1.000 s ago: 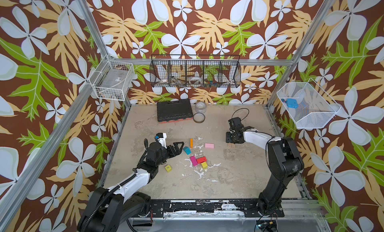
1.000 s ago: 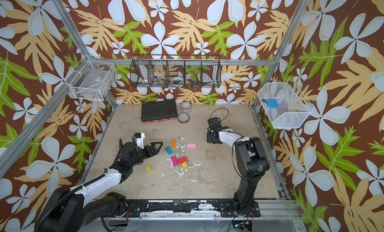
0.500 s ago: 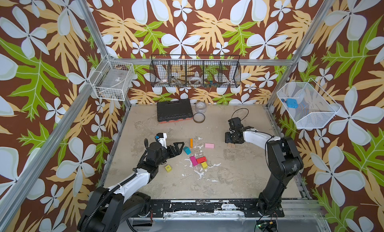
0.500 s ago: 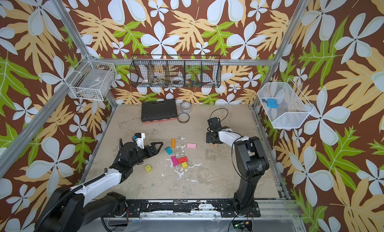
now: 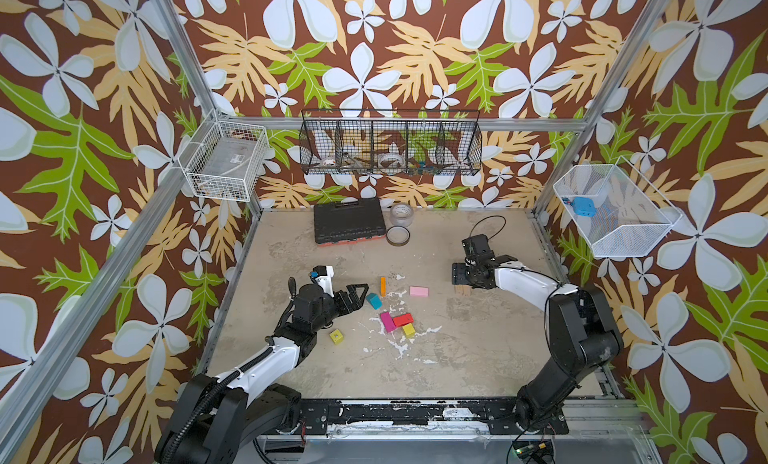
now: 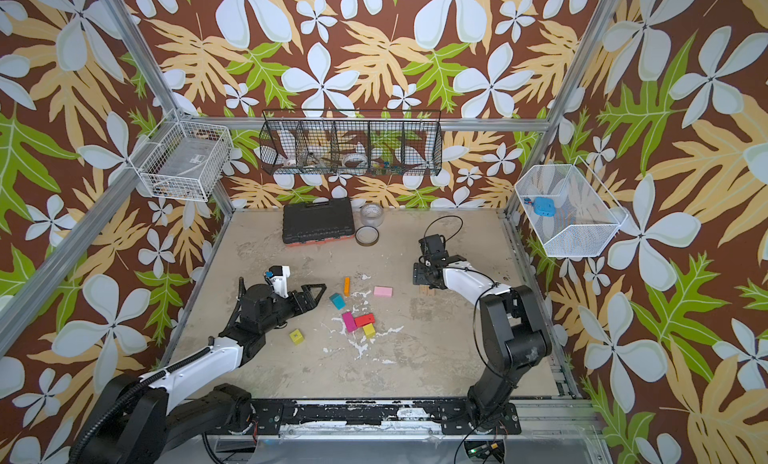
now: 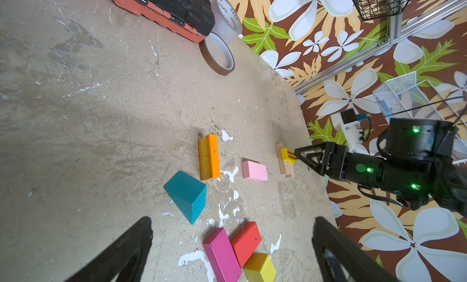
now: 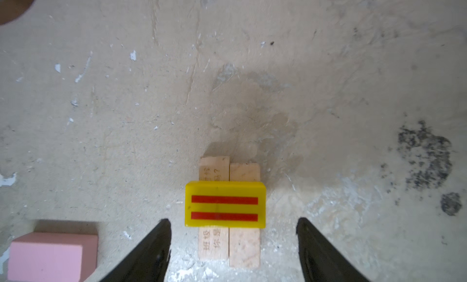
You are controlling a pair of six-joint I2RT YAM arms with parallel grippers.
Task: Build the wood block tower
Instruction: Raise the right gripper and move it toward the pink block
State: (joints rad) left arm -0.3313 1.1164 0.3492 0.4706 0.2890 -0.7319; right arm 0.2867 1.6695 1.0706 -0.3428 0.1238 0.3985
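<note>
Right gripper (image 8: 233,220): jaws parted, one finger on each side of the yellow red-striped block (image 8: 225,205) with a clear gap both sides, nothing held. That block lies crosswise on two tan planks (image 8: 243,245) set side by side. This low stack is the wood block tower so far, sitting right of centre on the table (image 5: 457,349). In both top views the gripper covers nearly all of it; only the planks' near ends show. Characters are printed on one plank, partly hidden under the striped block. Pink block (image 8: 50,255) lies just left of the stack, cut off by the frame edge in the right wrist view. Left gripper (image 7: 233,219): jaws fully spread, empty, low over the table left of centre; finger bases are out of frame. Loose blocks at centre: teal wedge (image 7: 185,192) nearest those fingers, orange block (image 7: 208,156) just beyond it, magenta block (image 7: 222,255) and red block (image 7: 246,239) touching, and a plain yellow block (image 7: 260,268) against the red one, clipped by the frame. Small yellow-green cube (image 5: 336,336) sits apart, nearer; its top mark is unreadable. Black tool case (image 5: 348,222) and two tape rolls (image 5: 398,235) are at the far edge.
</note>
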